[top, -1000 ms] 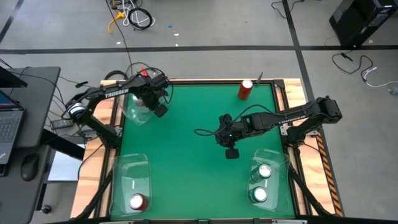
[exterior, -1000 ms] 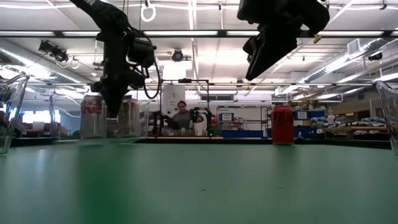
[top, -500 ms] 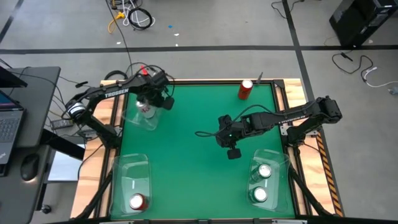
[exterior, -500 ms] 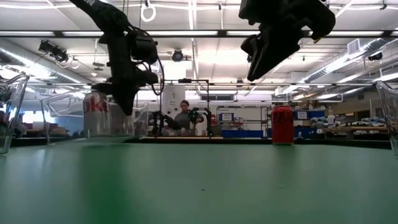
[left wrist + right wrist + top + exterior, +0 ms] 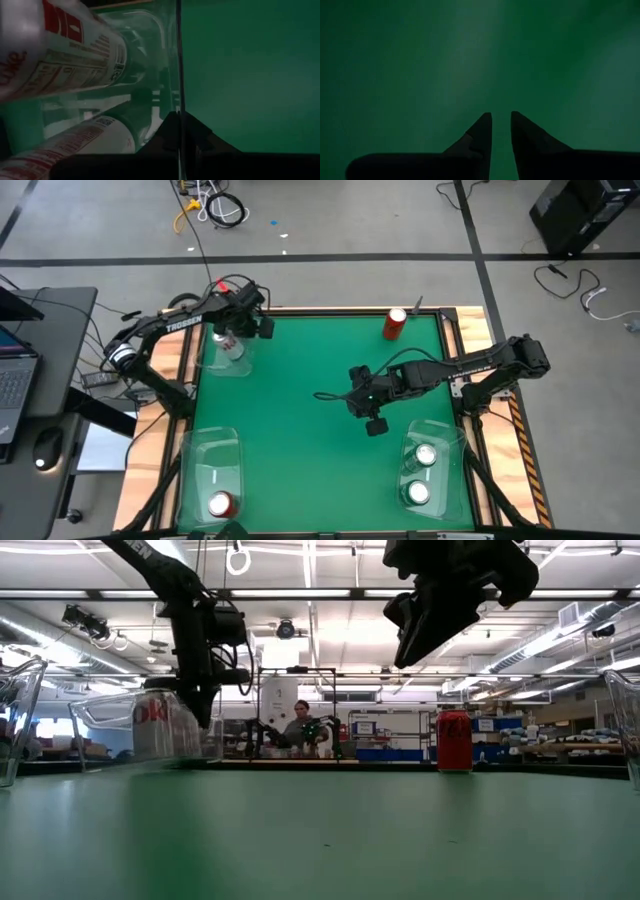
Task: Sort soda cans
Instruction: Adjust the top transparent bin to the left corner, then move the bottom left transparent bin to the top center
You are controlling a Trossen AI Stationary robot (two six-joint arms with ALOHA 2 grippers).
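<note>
Looking straight down: green table point(image 5: 310, 450) fills the middle of the frame. Left gripper point(image 5: 262, 326) sits at the upper left, right beside a clear bin point(image 5: 226, 364) with a silver can point(image 5: 230, 345) in it. Right gripper point(image 5: 373, 423) hangs over bare green mat right of centre. 1 red can point(image 5: 395, 324) stands alone at the top edge. Lower left bin point(image 5: 212, 462) has 1 red-topped can point(image 5: 220, 504); lower right bin point(image 5: 440, 436) holds 2 cans point(image 5: 418, 493).
</note>
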